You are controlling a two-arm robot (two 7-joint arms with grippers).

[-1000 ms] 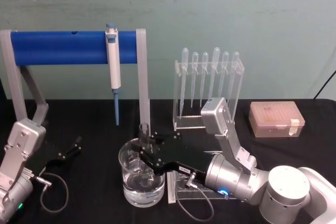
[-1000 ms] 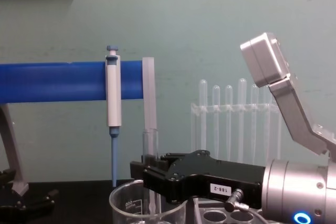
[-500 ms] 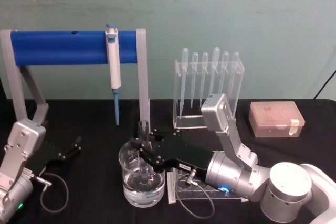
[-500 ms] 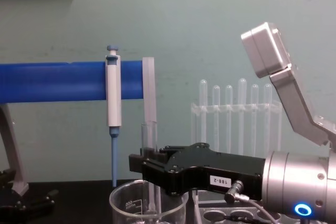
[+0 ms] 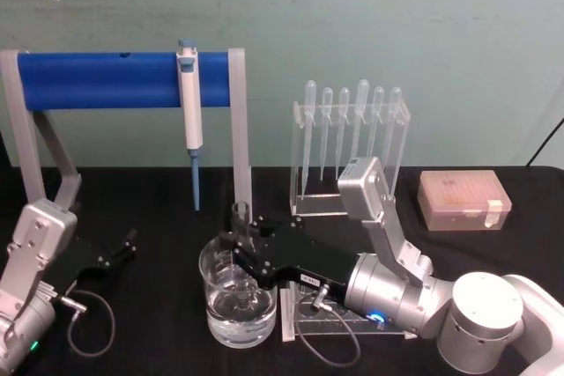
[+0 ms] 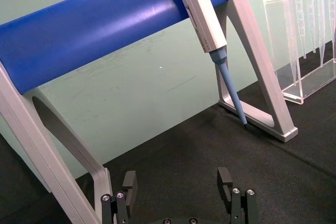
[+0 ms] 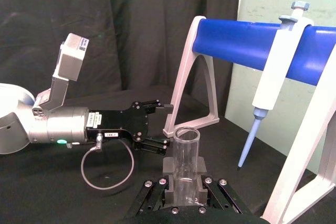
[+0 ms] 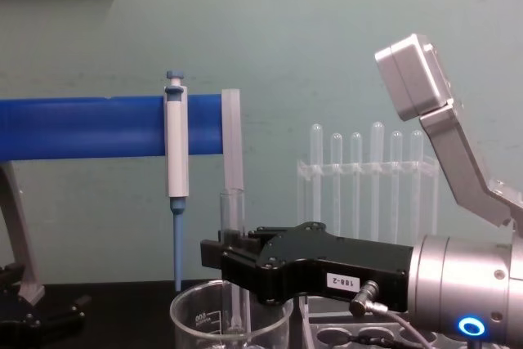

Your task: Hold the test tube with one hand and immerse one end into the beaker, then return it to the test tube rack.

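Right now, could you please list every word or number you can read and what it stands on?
"188-2": white label on the black two-fingered right gripper, shut on the clear glass test tube.
Clear glass beaker: white graduation marks, too small to read.
Black left gripper, parked open: white label, blurred.

black right tool (image 8: 222, 254), silver wrist (image 8: 466, 288), blue light (image 8: 470, 326).
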